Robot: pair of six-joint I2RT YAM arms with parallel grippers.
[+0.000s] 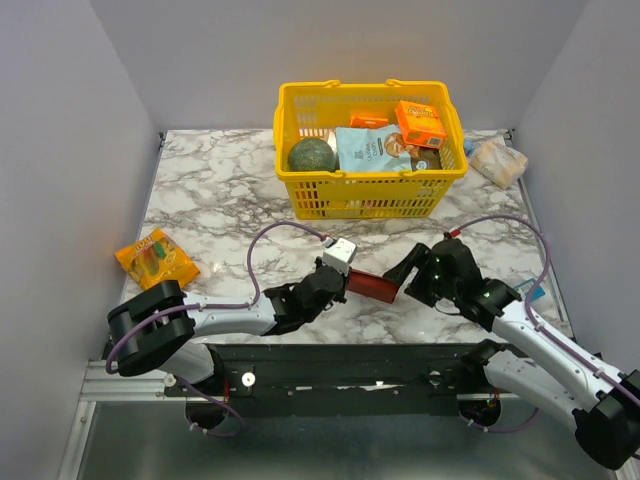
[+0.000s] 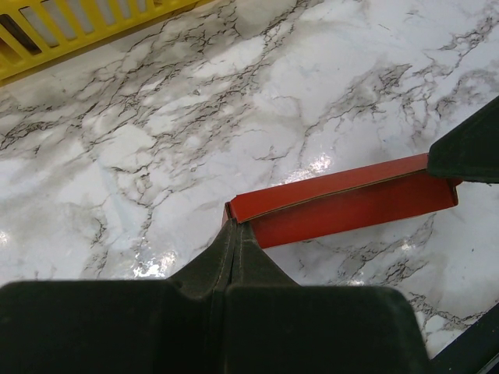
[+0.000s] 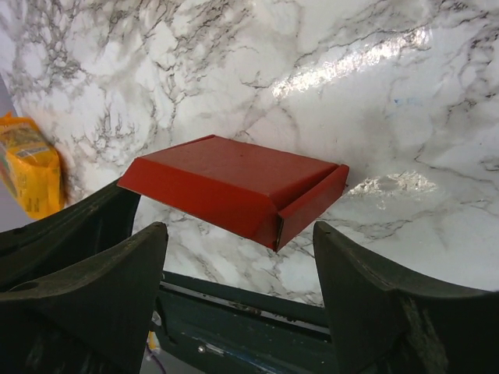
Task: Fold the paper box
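Left gripper (image 1: 338, 278) stretches low along the worktop's (image 1: 200, 200) near edge, right gripper (image 1: 408, 268) facing it, paper box (image 1: 372, 287) between them. Left wrist: jaws pinched tight on the box's corner. Right wrist: jaws spread wide, flanking its other end.

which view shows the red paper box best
Right wrist: the paper box sits mid-frame, top face and one end wall plain. Left wrist gives just its long side, one corner pinched by the left gripper. Top external shows only a small red sliver.
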